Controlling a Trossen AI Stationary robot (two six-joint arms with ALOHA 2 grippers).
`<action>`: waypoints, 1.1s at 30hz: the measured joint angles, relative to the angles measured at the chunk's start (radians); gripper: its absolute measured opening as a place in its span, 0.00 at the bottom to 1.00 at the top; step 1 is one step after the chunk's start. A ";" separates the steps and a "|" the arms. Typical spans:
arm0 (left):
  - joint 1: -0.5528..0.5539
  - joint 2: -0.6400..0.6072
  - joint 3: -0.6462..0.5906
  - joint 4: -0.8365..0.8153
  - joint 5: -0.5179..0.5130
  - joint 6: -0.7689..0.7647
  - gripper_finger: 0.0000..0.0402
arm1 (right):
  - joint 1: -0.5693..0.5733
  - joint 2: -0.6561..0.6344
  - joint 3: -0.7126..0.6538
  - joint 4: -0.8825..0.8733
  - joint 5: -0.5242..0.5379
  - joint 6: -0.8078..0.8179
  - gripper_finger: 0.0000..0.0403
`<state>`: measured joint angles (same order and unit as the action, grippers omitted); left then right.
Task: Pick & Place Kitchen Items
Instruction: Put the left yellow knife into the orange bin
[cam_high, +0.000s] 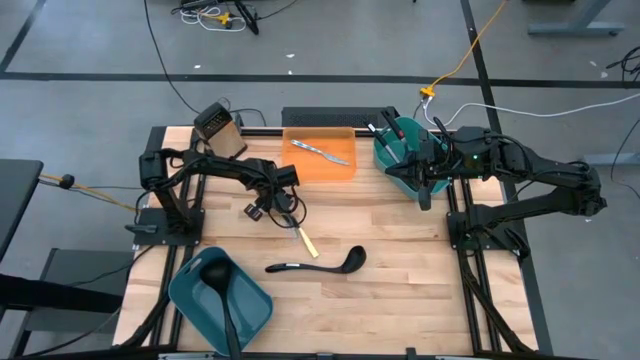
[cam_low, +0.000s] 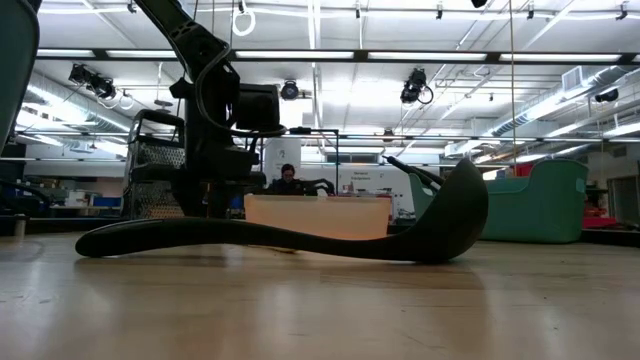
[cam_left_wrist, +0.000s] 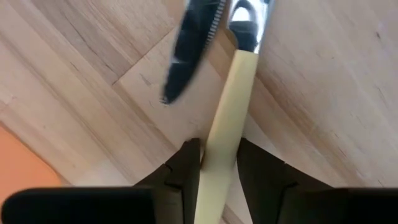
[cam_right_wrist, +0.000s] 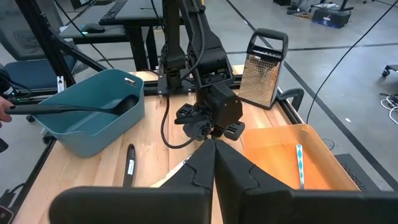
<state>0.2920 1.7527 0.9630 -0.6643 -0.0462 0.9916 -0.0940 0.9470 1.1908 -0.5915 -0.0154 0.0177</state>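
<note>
1. Fingers (cam_left_wrist: 189, 165) of the left gripper (cam_high: 283, 208) flank the pale yellow handle (cam_left_wrist: 227, 124) of a utensil lying on the wooden table (cam_high: 400, 260); in the left wrist view the pads sit right at the handle's two sides, not yet closed on it, with the piece resting on the wood.
2. From above, that yellow-handled utensil (cam_high: 307, 240) pokes out from under the left gripper toward the table's front, near the middle of the table.
3. Just in front of it lies a black ladle (cam_high: 315, 264), flat on the wood, bowl toward the right arm's side, apart from the yellow piece.
4. A second black ladle (cam_high: 222, 290) rests in the teal bin (cam_high: 255, 310) at the front left corner.
5. The orange tray (cam_high: 335, 165) at the back edge holds a slim silver piece (cam_high: 320, 152); a metal grater (cam_high: 218, 128) stands at the back left corner.
6. The right gripper (cam_high: 425, 190) waits at the right edge beside another teal bin (cam_high: 392, 160), its fingers clenched together on nothing.
7. Bare wood spreads to the right of the ladle.
</note>
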 joint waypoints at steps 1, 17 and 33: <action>0.000 0.000 0.000 0.000 0.000 0.000 0.27 | 0.000 0.000 0.000 0.000 0.000 0.000 0.03; 0.000 0.000 0.000 -0.001 0.009 0.000 0.21 | 0.000 0.000 0.000 0.000 0.000 0.000 0.03; -0.034 0.000 0.001 -0.032 -0.005 0.029 0.18 | 0.000 0.000 0.000 0.000 0.000 0.000 0.03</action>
<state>0.2579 1.7527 0.9636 -0.6963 -0.0516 1.0205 -0.0940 0.9470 1.1908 -0.5915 -0.0154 0.0174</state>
